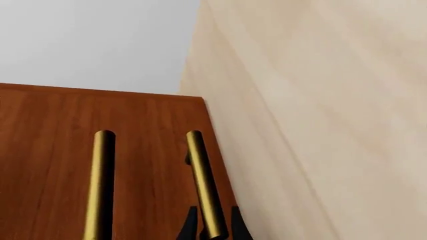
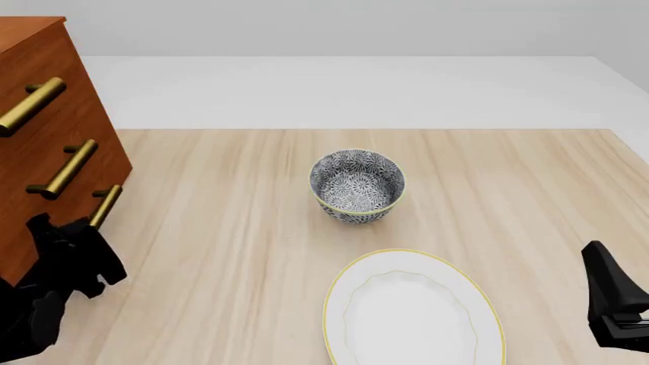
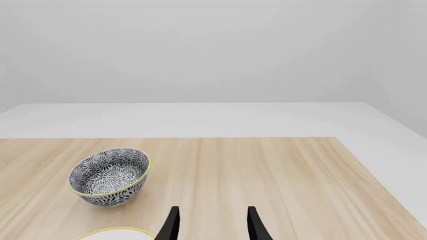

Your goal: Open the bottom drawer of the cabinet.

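Note:
The reddish-brown cabinet [image 2: 63, 122] stands at the table's far left, its three brass handles facing right. The bottom drawer [image 2: 15, 237] looks flush with the cabinet front. Its brass bar handle [image 2: 105, 205] is the one nearest the tabletop. In the left wrist view that handle [image 1: 201, 165] runs between my two black fingertips, which press against it on both sides. My left gripper [image 1: 213, 211] is shut on it, and its arm hides the lower cabinet front in the front view. My right gripper [image 3: 212, 225] hangs open and empty at the near right [image 2: 615, 304].
A patterned bowl [image 2: 356, 185] sits mid-table, and it also shows in the right wrist view [image 3: 110, 175]. A white plate with a yellow rim [image 2: 487, 304] lies at the front edge between the arms. The middle drawer's handle [image 1: 100, 185] runs beside the gripped one.

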